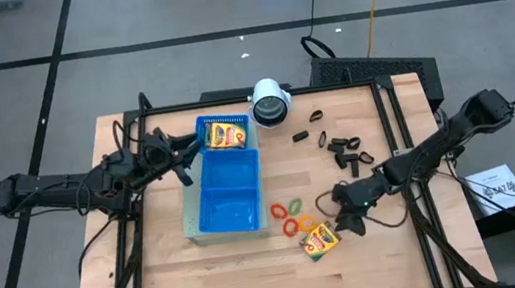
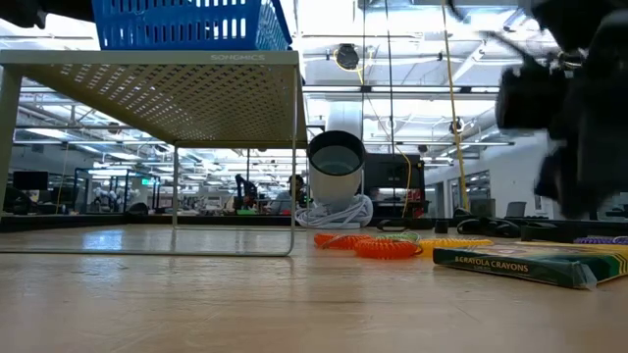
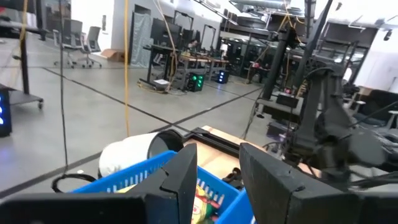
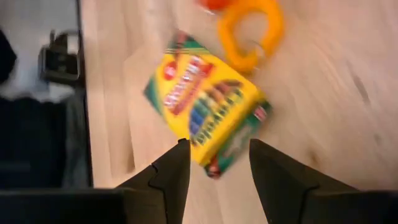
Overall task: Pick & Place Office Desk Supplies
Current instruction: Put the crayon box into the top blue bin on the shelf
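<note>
Crayon box (image 4: 202,109) lies flat on the wooden surface (image 1: 245,267), just ahead of the right gripper (image 4: 214,158), whose fingers (image 4: 171,171) stand apart, holding nothing. Orange ring (image 4: 249,28) lies just beyond it. Farther off, the left gripper (image 3: 217,171), fingers parted and empty, hangs over the blue tray (image 1: 228,183), where another crayon box (image 1: 226,134) rests in the far compartment.

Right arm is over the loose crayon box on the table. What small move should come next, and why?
Probably move the right gripper forward and down to the crayon box. Its fingers stand open with the box lying flat just ahead of the gap and nothing held. Mind the orange ring beside the box. The left gripper waits at the blue tray.
</note>
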{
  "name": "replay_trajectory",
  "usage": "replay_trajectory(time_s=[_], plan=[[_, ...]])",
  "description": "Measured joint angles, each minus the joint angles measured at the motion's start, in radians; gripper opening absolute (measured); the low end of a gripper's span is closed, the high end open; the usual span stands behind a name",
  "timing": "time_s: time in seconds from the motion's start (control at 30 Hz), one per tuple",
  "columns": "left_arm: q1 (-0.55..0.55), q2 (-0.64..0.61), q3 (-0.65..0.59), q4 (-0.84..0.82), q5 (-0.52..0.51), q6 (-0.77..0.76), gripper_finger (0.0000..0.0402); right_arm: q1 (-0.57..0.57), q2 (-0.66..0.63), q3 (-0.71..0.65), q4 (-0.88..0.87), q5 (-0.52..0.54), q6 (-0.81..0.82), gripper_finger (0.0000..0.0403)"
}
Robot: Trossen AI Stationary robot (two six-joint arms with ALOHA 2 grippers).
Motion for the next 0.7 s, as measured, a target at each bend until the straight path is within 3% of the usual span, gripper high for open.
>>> replay_trajectory(time_s=[0.23, 0.47, 0.7], plan=[[0.0, 0.0, 0.0, -0.001, 0.005, -0.003, 0.0129, 0.0, 0.0, -0.18, 0.364, 0.054, 0.144, 0.015], [0.0, 0.0, 0.0, -0.002, 0.005, -0.004, 0.0129, 0.008, 0.036, -0.168, 0.343, 0.074, 0.089, 0.0131], [0.0, 0.0, 0.0, -0.008, 0.004, 0.002, 0.0129, 0.008, 0.169, -0.118, 0.365, 0.047, 0.074, 0.0129]])
